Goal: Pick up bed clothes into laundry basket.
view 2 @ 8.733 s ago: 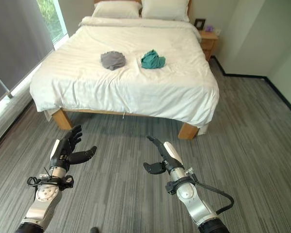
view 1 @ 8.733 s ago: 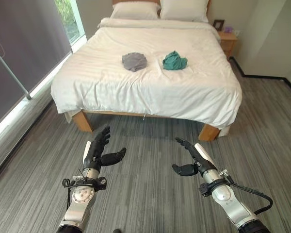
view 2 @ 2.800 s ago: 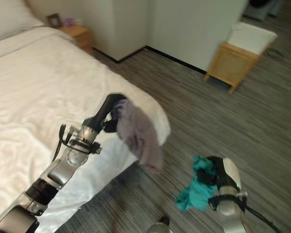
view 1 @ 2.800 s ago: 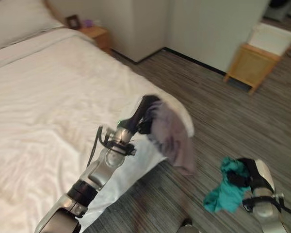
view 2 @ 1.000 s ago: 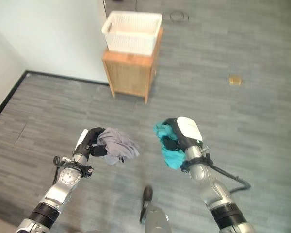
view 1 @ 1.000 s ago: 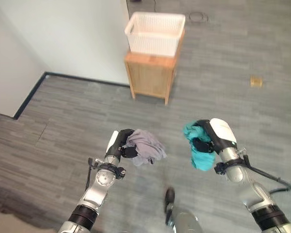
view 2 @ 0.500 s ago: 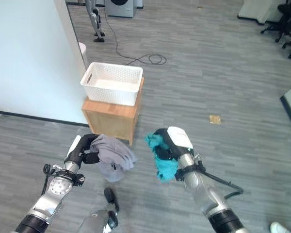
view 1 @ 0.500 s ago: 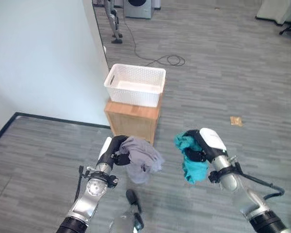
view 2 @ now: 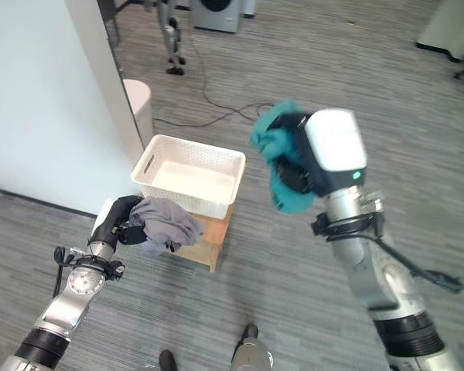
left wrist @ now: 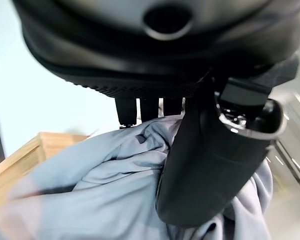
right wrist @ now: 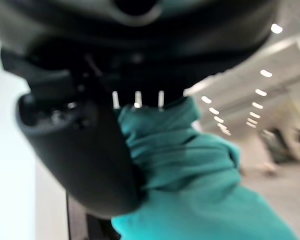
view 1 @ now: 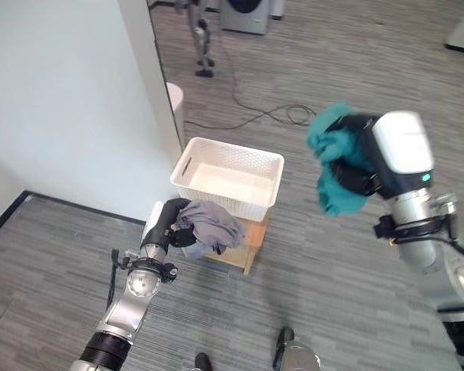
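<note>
In left hand [view 1: 172,223]: grey cloth [view 1: 210,226]; right hand [view 1: 361,165]: teal cloth [view 1: 332,162].

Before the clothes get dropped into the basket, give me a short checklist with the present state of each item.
1. Left hand gripping the grey garment: ok, fingers curled round it in the left wrist view.
2. Right hand gripping the teal garment: ok, it hangs from the raised hand.
3. White laundry basket open: ok, nothing visible inside.
4. Basket seated on the wooden stand: ok.
5. Grey garment over the basket opening: not ok, it hangs at the near rim, in front of the stand.
6. Teal garment over the basket opening: not ok, appears off to the right side.
</note>
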Tool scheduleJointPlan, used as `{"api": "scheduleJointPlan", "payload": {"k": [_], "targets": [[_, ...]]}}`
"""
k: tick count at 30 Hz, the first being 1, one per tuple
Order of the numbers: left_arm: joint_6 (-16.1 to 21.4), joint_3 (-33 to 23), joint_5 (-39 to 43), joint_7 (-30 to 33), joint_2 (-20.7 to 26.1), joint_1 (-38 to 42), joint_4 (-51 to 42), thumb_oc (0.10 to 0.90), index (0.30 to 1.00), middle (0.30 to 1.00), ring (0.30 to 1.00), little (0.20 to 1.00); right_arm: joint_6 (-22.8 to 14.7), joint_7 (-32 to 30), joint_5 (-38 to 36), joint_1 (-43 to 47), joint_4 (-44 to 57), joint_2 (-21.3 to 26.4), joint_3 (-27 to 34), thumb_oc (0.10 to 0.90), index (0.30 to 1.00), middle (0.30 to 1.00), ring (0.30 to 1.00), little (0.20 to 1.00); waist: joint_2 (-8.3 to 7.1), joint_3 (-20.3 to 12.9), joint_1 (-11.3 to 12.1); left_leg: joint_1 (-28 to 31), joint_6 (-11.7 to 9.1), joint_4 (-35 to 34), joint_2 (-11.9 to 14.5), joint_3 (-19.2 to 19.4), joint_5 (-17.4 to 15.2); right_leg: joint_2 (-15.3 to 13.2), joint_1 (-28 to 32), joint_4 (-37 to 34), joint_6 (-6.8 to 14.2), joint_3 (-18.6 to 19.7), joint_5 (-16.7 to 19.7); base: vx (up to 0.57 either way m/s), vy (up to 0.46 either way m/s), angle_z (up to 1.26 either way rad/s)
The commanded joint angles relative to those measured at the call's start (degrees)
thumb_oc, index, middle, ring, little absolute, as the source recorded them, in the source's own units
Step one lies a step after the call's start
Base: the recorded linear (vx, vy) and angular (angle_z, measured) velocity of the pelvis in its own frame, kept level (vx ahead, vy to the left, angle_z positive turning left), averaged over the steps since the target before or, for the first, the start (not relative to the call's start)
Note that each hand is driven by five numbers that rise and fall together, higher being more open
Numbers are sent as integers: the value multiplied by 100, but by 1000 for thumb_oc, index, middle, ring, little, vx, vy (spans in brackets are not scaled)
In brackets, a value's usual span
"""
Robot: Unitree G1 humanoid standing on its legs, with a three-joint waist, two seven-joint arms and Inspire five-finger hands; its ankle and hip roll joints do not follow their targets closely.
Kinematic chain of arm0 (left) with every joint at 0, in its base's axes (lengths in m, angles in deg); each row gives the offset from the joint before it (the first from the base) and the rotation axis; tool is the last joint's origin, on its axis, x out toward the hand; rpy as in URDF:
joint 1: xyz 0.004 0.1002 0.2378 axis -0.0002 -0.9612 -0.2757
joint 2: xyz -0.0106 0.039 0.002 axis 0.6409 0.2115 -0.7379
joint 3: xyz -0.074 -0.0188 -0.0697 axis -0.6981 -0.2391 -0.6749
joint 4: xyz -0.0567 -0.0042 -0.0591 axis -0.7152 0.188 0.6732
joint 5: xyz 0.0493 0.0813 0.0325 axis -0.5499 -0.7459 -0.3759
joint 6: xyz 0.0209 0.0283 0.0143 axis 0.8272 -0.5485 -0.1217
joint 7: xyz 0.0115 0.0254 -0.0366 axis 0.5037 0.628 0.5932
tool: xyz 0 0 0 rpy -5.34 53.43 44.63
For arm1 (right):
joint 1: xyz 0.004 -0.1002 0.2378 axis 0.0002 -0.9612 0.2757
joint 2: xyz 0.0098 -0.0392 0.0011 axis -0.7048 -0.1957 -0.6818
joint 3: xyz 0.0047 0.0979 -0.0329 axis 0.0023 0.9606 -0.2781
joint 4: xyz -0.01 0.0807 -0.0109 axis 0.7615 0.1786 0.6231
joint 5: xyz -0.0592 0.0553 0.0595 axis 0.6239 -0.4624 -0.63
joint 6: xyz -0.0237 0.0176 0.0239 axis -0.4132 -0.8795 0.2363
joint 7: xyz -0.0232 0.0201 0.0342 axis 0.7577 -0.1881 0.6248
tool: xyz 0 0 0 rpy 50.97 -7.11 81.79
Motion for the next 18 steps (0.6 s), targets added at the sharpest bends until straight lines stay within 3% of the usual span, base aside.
{"api": "scheduleJointPlan", "payload": {"k": [1, 4, 7, 15, 18], "targets": [[770, 28, -74, 45, 94, 11, -572, 400, 300, 300, 300, 300, -178, -553, -247, 1357, -186, 396, 147, 400, 300, 300, 300, 300, -37, -710, 364, -394, -227, -80, 170, 520, -86, -70, 668, 108, 403, -514, 44, 76, -176, 72], [879, -27, 57, -29, 87, -346, -578, 400, 300, 300, 300, 300, -87, -436, -379, 2278, -1021, 1043, -555, 400, 300, 300, 300, 300, -142, -915, 711, -423, -326, -80, 210, 451, 1, -68, 873, 95, 411, -836, 24, 94, -127, 34], [865, -53, 131, 3, 97, -398, -543, 400, 300, 300, 300, 300, -11, -348, -437, 2623, -1464, 1155, -976, 400, 300, 300, 300, 300, -130, -957, 753, -492, -371, -80, 231, 304, 51, -11, 912, 95, 386, -883, -98, 45, -53, 25], [894, -26, 325, -88, 88, -723, -529, 400, 300, 300, 300, 300, 169, 126, -61, 2626, -2531, 911, -1725, 400, 300, 300, 300, 300, -168, -973, 1050, -603, -427, -80, 232, -175, 80, 90, 1054, 95, 315, -1002, -287, 54, -28, 22], [928, 160, 382, -127, 207, -717, -483, 400, 300, 300, 300, 300, 269, 136, 138, 3105, -3802, 761, -2450, 400, 300, 300, 300, 300, -263, -845, 1326, -715, -468, -80, 255, -363, 124, 132, 1031, 95, 285, -1112, -318, 46, -22, 25]]}}
